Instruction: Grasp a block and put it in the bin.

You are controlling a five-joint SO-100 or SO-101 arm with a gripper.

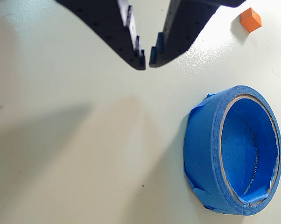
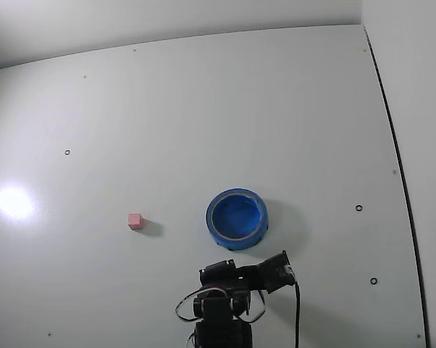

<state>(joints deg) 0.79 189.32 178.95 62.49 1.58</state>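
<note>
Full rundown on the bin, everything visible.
The bin is a round, shallow blue ring, seemingly wrapped in blue tape, creased at the base, with a thin pale band inside the thick rim. It sits upright and empty on the white table. Nothing touches it; in the fixed view the block lies apart to its left and the arm sits below it.

Dark arm point(image 2: 229, 304) folded low at the fixed view's bottom edge. Its gripper point(image 1: 147, 59) hangs empty, jaws nearly closed, tips slightly apart.
</note>
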